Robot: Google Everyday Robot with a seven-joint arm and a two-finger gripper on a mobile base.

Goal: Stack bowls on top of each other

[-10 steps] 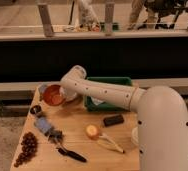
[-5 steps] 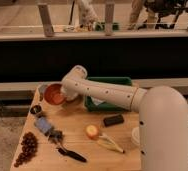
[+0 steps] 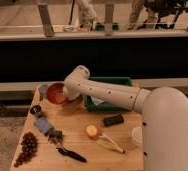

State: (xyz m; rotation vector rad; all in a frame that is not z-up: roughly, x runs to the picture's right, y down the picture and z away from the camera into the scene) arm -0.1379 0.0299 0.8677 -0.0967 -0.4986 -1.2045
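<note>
A string of dark beads [image 3: 26, 148] lies at the near left corner of the wooden table [image 3: 82, 125], well below and left of the gripper [image 3: 67, 96]. Nearer it, a small dark object [image 3: 35, 109] and a blue-grey item [image 3: 43, 124] sit below-left. The orange-red bowl [image 3: 55, 93] is held by the gripper, above the table; the purple bowl cannot be made out. The gripper's fingers are pinched on the orange-red bowl. Below lies a black-handled tool [image 3: 71, 154]; to the lower right an orange ball [image 3: 91, 131], a black block [image 3: 113, 120], and a white cup [image 3: 136, 136]. A green tray [image 3: 122, 81] sits right, behind the arm.
</note>
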